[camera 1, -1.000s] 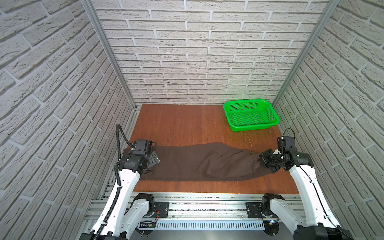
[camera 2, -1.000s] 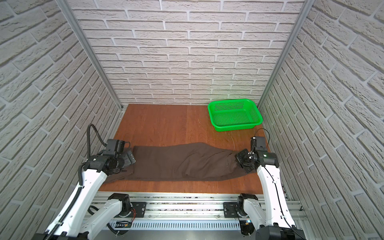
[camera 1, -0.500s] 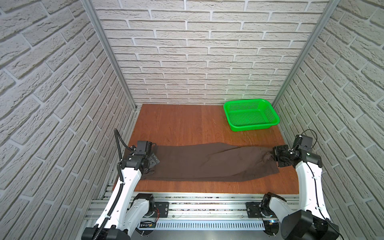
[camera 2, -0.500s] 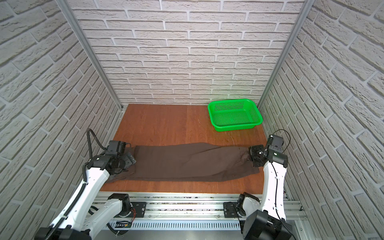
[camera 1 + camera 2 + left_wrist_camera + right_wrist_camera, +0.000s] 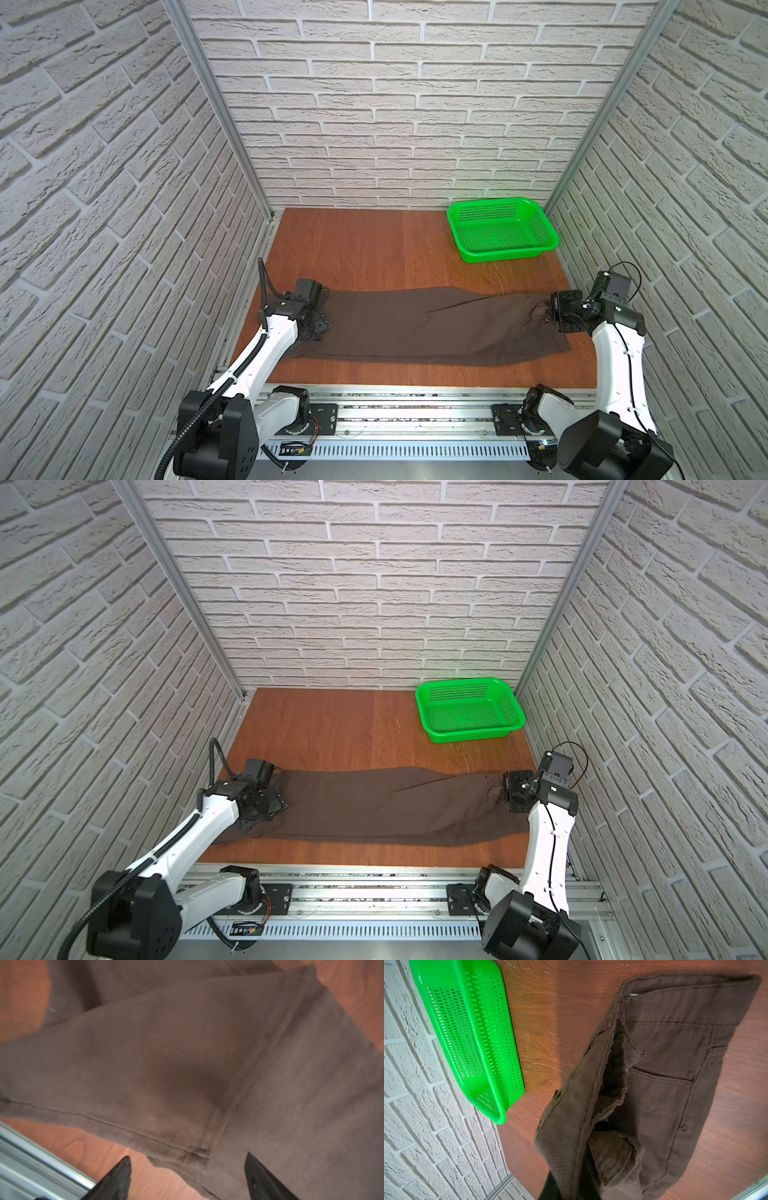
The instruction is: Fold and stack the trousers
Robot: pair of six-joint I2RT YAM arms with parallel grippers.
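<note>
Along the near side of the table (image 5: 374, 249), shows the trousers (image 5: 415, 328) stretched full length, hems left, waistband right, with the green basket (image 5: 503, 255) well apart in the far right corner. Clamps the bunched waistband (image 5: 610, 1157) in the right jaws and hangs the left jaws, spread wide, over a hem corner (image 5: 197, 1155), gripping nothing. Risks a skewed fold if closing there catches only one layer.
</note>
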